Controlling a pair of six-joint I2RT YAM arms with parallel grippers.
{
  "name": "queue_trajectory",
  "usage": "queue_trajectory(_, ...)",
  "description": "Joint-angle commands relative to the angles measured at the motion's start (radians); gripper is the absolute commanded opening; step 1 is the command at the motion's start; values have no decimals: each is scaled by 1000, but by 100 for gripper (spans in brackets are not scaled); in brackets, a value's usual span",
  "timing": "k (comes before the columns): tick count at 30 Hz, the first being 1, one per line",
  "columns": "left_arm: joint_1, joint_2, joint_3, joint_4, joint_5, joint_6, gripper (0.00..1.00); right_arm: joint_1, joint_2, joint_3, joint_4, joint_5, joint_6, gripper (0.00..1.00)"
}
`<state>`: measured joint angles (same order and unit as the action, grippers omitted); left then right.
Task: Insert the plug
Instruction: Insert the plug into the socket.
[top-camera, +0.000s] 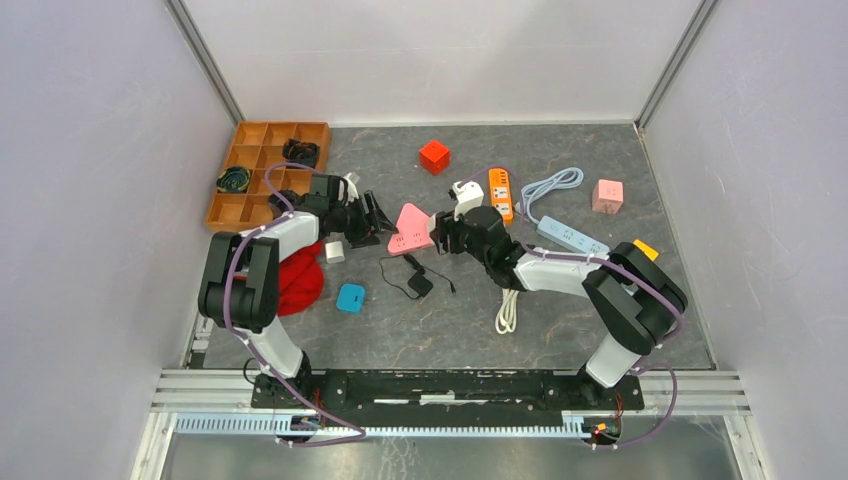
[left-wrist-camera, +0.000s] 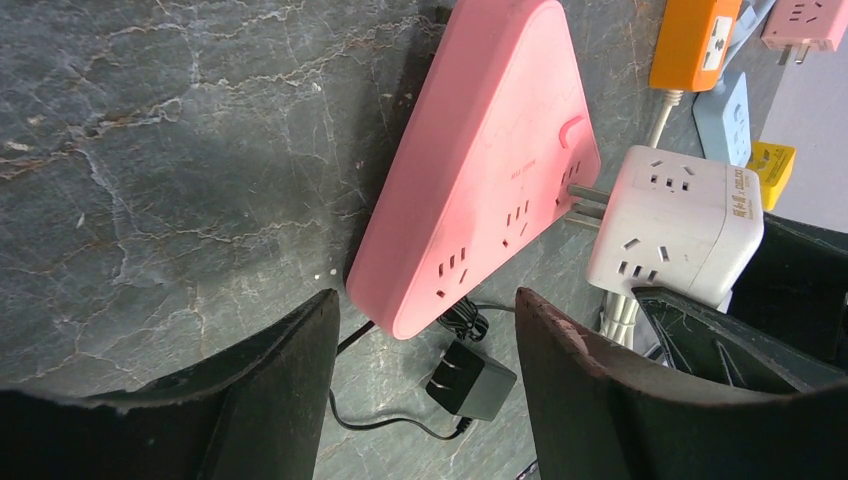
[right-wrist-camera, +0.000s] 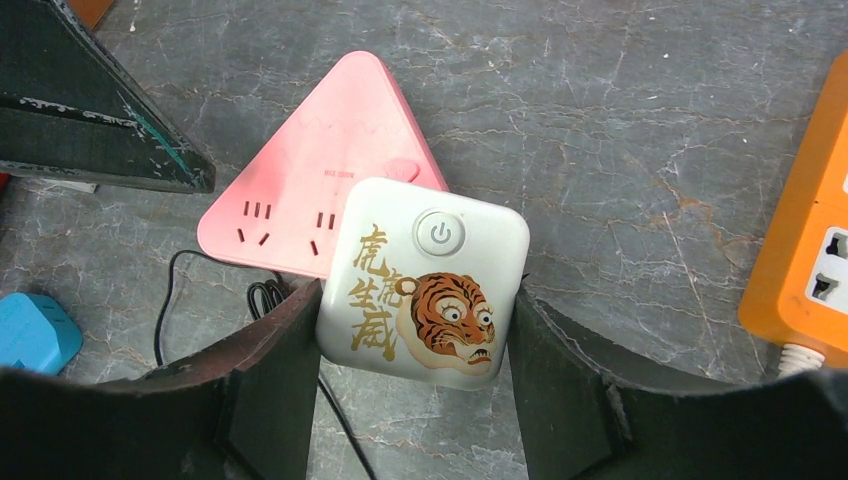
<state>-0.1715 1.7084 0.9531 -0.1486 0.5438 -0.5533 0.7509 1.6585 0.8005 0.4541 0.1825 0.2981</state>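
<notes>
Right jaws: clenched on the white cube (right-wrist-camera: 425, 290), with fingers (right-wrist-camera: 265, 385) pressed on two opposite sides. Its tiger print and power button face the wrist camera.

Left jaws: released, with fingers (left-wrist-camera: 270, 390) spread either side of one corner of the pink strip (top-camera: 410, 228). We see no contact with it.

The pink strip lies flat near the middle of the counter (top-camera: 450, 335). From above, the left jaws sit at its 9 o'clock and the right jaws at its 3 o'clock.

In the left wrist view the cube's prongs (left-wrist-camera: 580, 198) meet the pink strip's socket face. Bare metal shows between the two bodies, so the cube is not flush. We cannot tell how far the prongs have entered.

A black charger (left-wrist-camera: 470, 378) with a thin cord lies at the pink strip's 6 o'clock, and an orange strip (right-wrist-camera: 805, 250) at its 2 o'clock.
</notes>
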Motion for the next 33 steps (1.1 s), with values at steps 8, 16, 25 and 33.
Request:
queue_trajectory(8,-1,25,27,-18,9,-38,70,2,32,69,66,28,7,30)
queue_trajectory(16,-1,36,32,-29,5,-37,69,3,50,91,28,32,-41,30)
queue_trajectory(25,-2,28,27,-22,2,-37,68,12,35,57,-23,61,-56,30)
queue_trajectory(33,-2,36,23,-22,13,-42,66,18,10,78,-92,77,-65,29)
